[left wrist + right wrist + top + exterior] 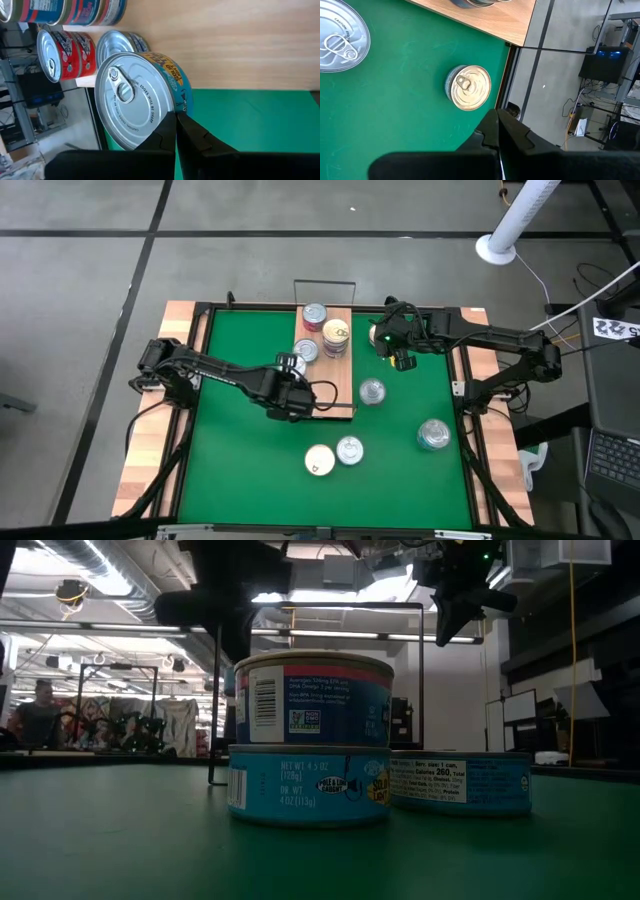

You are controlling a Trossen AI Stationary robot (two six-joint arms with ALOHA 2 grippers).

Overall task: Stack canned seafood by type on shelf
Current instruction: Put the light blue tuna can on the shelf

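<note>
My bench sits in a robotics lab or workshop. Grey concrete floor (pixel 250 260) with dark seams surrounds the table. Low view: exposed silver ducting (pixel 90 565) and strip lights (pixel 330 635) overhead, cluttered equipment along the far wall, a person (pixel 40 710) seated there. A laptop (pixel 612 460) and loose cables (pixel 560 305) lie beside my right arm.

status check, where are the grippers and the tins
Left gripper low over the shelf, by the blue-label tin. Right gripper raised beside the shelf, empty. Four tins loose on the green mat.
</note>
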